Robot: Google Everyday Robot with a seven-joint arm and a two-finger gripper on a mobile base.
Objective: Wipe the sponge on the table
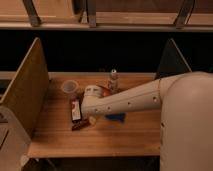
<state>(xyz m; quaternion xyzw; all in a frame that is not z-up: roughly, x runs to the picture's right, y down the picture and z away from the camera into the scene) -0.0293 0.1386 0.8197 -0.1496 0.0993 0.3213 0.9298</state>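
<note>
The sponge (116, 117) is a small flat blue block lying on the wooden table (75, 141), partly hidden under my white arm. The arm reaches in from the right across the table's middle. My gripper (90, 93) is at its end, above the table, partly hiding the red-orange bowl (103, 90) and up-left of the sponge. It stands open, and I see nothing held in it. Its fingers are mostly hidden by the wrist.
A clear cup (70, 87) stands at the back left, with a small bottle (113, 80) behind the bowl. A dark packet with white marks (76, 110) and a brown-red bar (82, 124) lie left of the sponge. Upright boards flank the table: tan (27, 95), nearly black (172, 60).
</note>
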